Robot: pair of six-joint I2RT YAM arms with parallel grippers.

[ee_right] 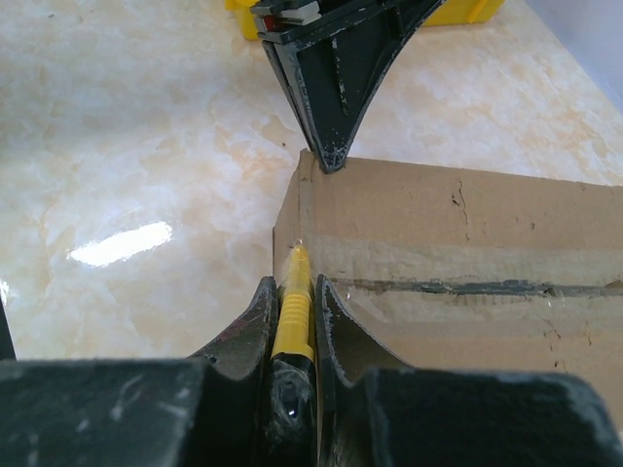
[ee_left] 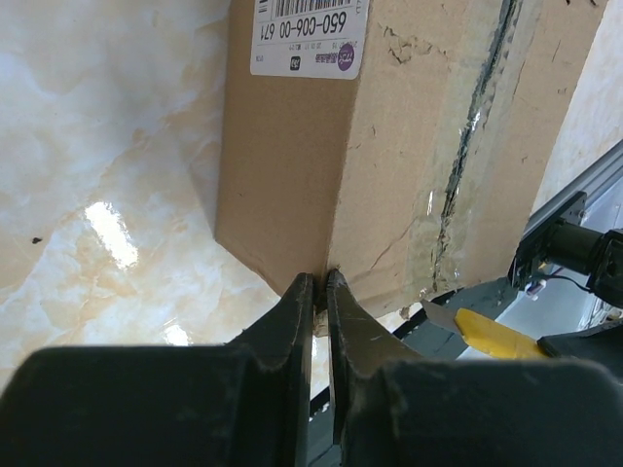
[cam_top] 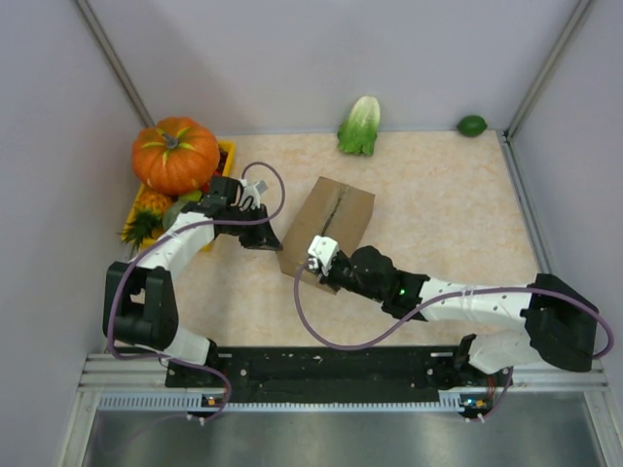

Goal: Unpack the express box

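The express box (cam_top: pixel 336 214) is a brown cardboard box lying slantwise mid-table, its flaps down and its taped seam (ee_right: pixel 487 287) torn and grubby. A white label (ee_left: pixel 311 34) is on its side. My left gripper (ee_left: pixel 321 277) is shut, and its fingertips (ee_right: pixel 326 146) press against the box's left corner. My right gripper (ee_right: pixel 292 282) is shut on a yellow utility knife (ee_right: pixel 292 311). The knife's tip sits at the near end of the seam, on the box's edge. In the top view the left gripper (cam_top: pixel 265 238) and right gripper (cam_top: pixel 316 261) flank that near-left end.
A large orange pumpkin (cam_top: pixel 175 156) sits on a yellow crate (cam_top: pixel 226 156) at the back left, with a pineapple (cam_top: pixel 144 219) beside it. A lettuce (cam_top: pixel 360 126) and a lime (cam_top: pixel 472 125) lie along the back wall. Grey walls close in both sides.
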